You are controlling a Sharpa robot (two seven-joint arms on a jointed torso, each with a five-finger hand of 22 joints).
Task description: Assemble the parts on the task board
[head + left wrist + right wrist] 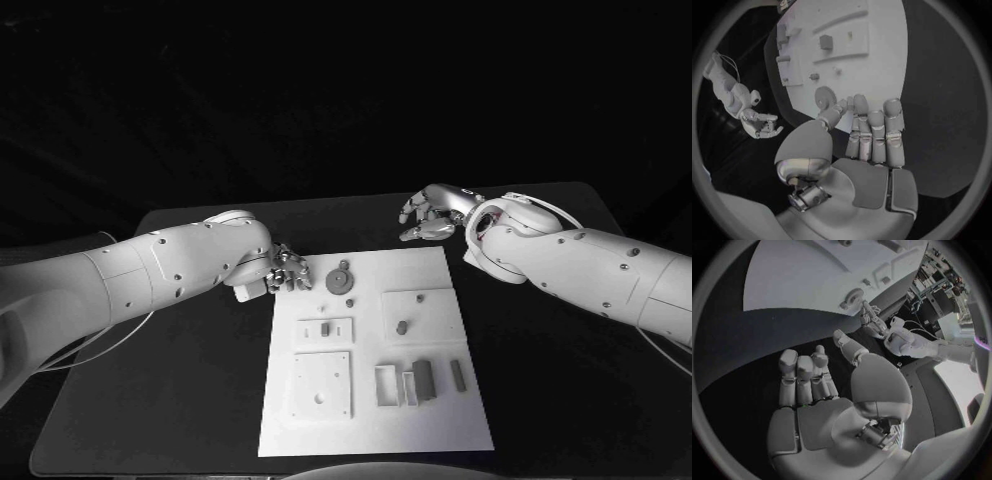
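The white task board (433, 420) lies in the middle of the black table. A round grey disc part (340, 279) lies near its far left corner. My left hand (281, 272) hovers at that corner, just left of the disc, fingers stretched side by side, a small grey part pinched between thumb and index finger; its thumb (834, 114) points toward the disc (824, 95). My right hand (437, 213) is over the bare table beyond the board's far edge, fingers apart and holding nothing. The right wrist view looks past its empty palm (817, 390) to the board (798, 280) and the disc (856, 295).
On the board are a raised square plate (426, 298) with a small peg (402, 326), a small plate (306, 335), a large square plate (322, 383), and upright rectangular pieces (421, 380) beside a thin bar (457, 374). Black table (159, 400) surrounds the board.
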